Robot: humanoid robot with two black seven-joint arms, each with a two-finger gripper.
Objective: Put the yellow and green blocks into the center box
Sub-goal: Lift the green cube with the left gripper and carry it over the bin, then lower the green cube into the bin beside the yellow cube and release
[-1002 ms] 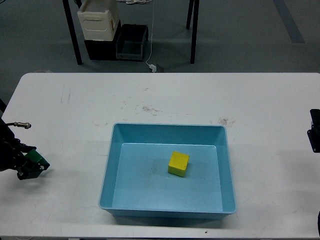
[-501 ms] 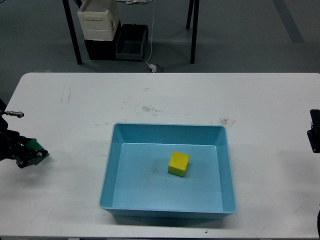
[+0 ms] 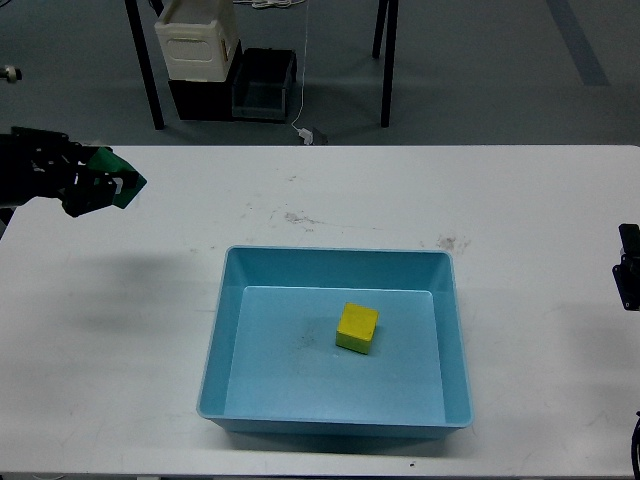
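Observation:
A yellow block (image 3: 357, 328) lies inside the blue box (image 3: 218, 330) at the table's middle. My left gripper (image 3: 100, 184) is shut on a green block (image 3: 117, 181) and holds it high above the table's far left side, well left of the box. Of my right arm only a dark part (image 3: 629, 268) shows at the right edge; its fingers cannot be made out.
The white table (image 3: 520, 200) carries only the box. Beyond its far edge stand black table legs (image 3: 148, 75), a white container (image 3: 196, 42) and a dark bin (image 3: 262, 84) on the floor.
My left gripper has risen from near the table's left front edge up and to the right, carrying the green block. The yellow block and the right arm have not moved.

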